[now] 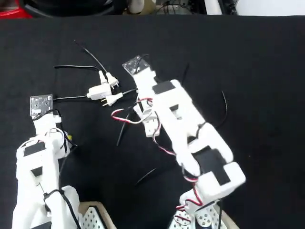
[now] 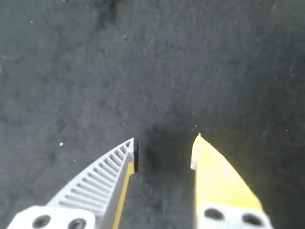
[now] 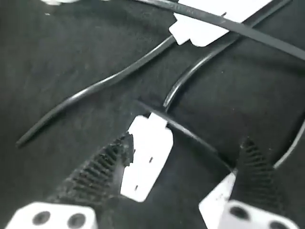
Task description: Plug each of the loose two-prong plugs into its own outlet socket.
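L gripper (image 2: 164, 148): fingers spread over black cloth (image 2: 71, 71), lower left in high view. R gripper (image 3: 187, 145): spread too, white plug (image 3: 147, 162) btwn fingers, just beside one. Plug bunch (image 1: 101, 90) upper left of centre.

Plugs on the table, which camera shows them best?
The high view: the plugs lie whole there, cords included. The right wrist view catches white parts and cords close up, cropped. The left wrist view faces the mat.
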{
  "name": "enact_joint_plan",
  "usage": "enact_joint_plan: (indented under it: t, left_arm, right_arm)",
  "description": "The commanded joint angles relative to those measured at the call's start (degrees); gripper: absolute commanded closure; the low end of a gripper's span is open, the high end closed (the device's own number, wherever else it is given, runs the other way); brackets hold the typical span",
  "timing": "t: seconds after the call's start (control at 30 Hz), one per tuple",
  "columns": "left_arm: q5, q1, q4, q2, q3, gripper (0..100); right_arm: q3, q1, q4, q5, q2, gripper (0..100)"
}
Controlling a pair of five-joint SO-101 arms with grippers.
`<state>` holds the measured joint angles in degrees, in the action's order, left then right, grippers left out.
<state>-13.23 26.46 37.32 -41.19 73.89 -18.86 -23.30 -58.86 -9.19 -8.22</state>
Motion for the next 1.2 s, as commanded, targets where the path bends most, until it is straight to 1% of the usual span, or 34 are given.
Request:
enact_joint_plan:
  t: [0.0,0.1,0.23,0.43,0.6,0.7,0.83,0.97,1.07,1.13,1.17]
  left_arm:
    - [-0.5,0.7,-1.0,-0.7,0.0,80]
    - [-0.5,0.7,-1.0,-0.7,0.0,80]
    - [-0.5,0.7,-1.0,-0.7,0.0,80]
    - [-0.5,0.7,-1.1,-0.7,0.0,80]
    - [-0.5,0.7,-1.2,-0.7,0.0,80]
    - [-0.5,0.7,-1.2,-0.7,0.0,80]
    - [-0.5,0.7,-1.2,-0.7,0.0,80]
    - [-0.5,0.7,-1.2,-0.7,0.0,80]
    - [-0.5,0.7,-1.1,-0.7,0.0,80]
    - [-0.5,0.7,-1.1,-0.7,0.0,80]
    - [-0.5,0.7,-1.1,-0.7,0.0,80]
  right_arm:
    - [4.3,-0.3,1.5,3.2,-2.1,67.1]
    - [4.4,-0.6,-1.1,5.0,-3.5,67.1]
    - [4.2,-1.1,-5.7,5.0,-3.2,67.2]
    - [4.5,-2.5,-9.7,4.9,-2.2,67.2]
    - [3.5,-3.8,-13.3,4.1,8.5,67.2]
    - [0.7,-3.7,-15.0,1.1,16.3,67.2]
    - [-6.4,-4.3,-14.3,-0.9,22.6,67.2]
    - [-11.5,-5.5,-12.6,-1.2,22.6,67.3]
    - [-14.4,-9.0,-10.8,-1.5,21.7,67.3]
    - [-15.7,-9.7,-8.7,1.7,20.2,67.3]
    - [-16.1,-8.8,-6.6,3.5,19.1,67.3]
